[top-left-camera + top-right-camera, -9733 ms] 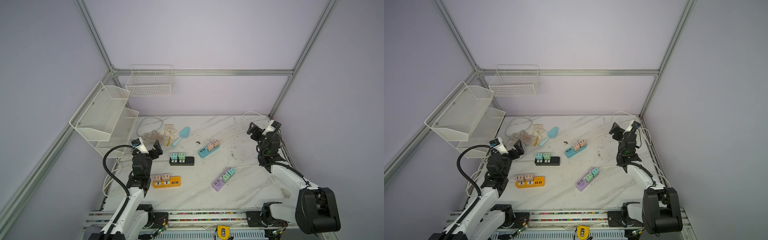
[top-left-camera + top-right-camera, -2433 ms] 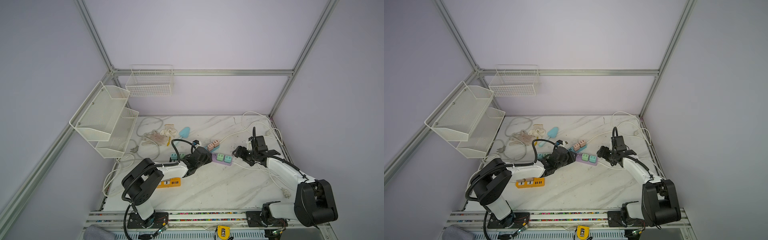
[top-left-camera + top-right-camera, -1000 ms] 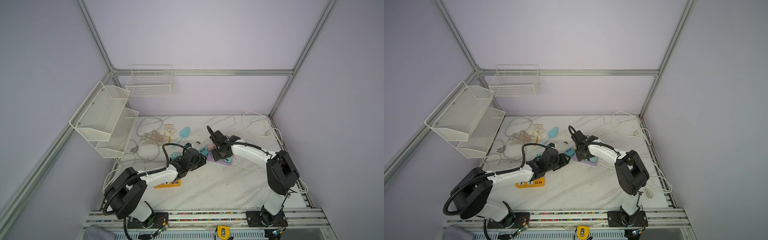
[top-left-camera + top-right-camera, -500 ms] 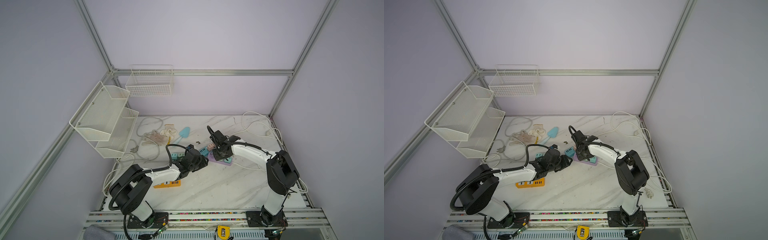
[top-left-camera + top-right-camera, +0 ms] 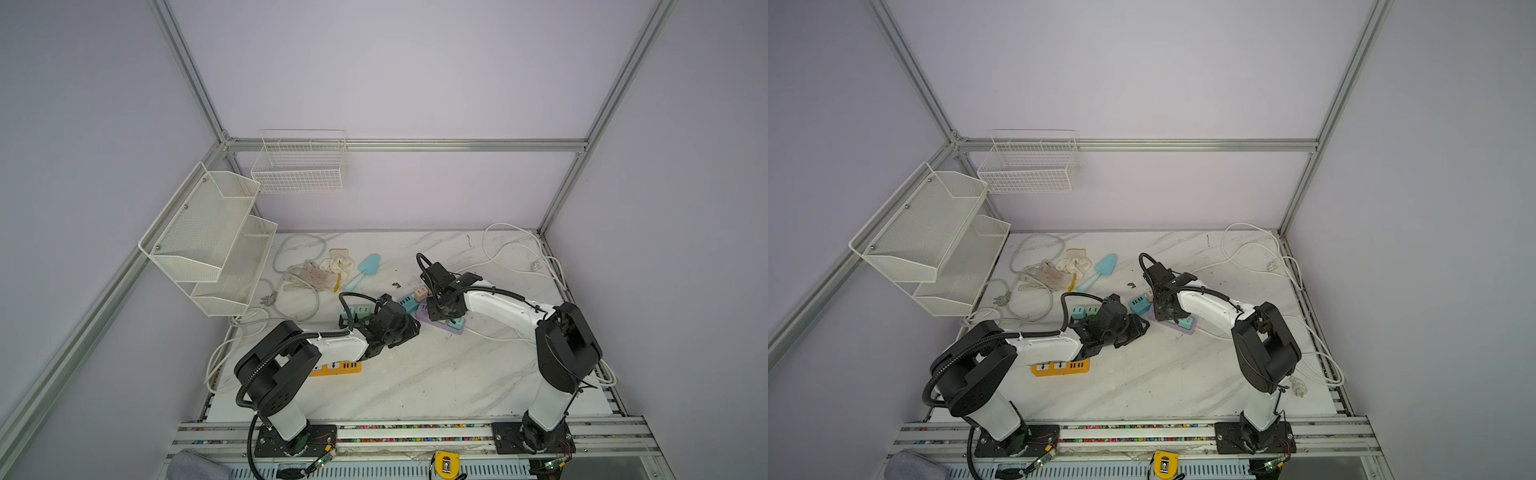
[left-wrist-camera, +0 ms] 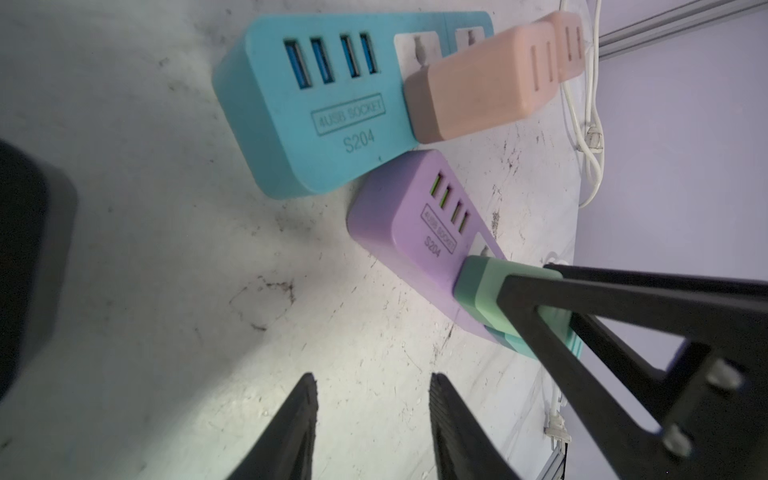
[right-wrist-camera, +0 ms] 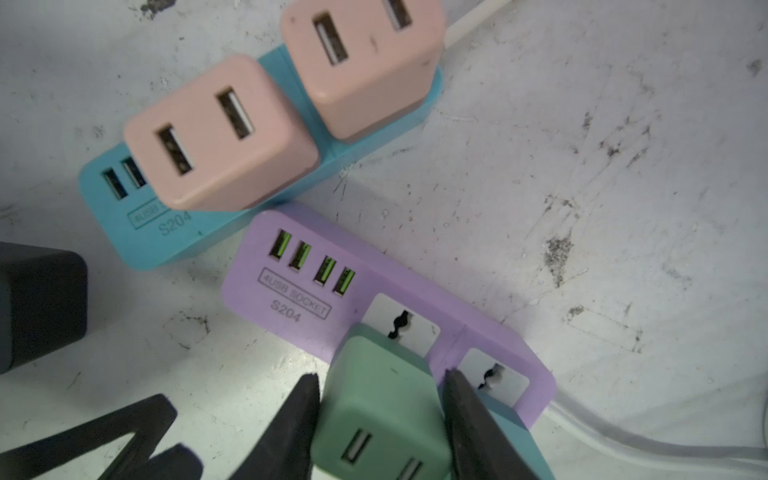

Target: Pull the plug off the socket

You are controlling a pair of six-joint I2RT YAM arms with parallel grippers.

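On the purple plastic power strip (image 7: 299,266), the right gripper (image 7: 381,374) clamps the flat sides of the sage-green cube plug (image 7: 382,419) (probably light, rigid, slick); the left gripper (image 6: 370,375) gapes empty.

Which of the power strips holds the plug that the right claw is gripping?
The purple strip, with green USB ports: the right claw clamps its green plug. The teal strip beside it carries pink plugs.

Around the purple plastic power strip (image 5: 456,329): 10 o'clock is blocked by the blue plastic power strip (image 5: 408,301), with two pink cube chargers (image 7: 220,137) standing on it. At 8 the left gripper (image 6: 372,382) crowds in, and a white cord (image 7: 602,432) trails at 4. You can pass over the bare marble tabletop (image 5: 436,374), 5 to 7.
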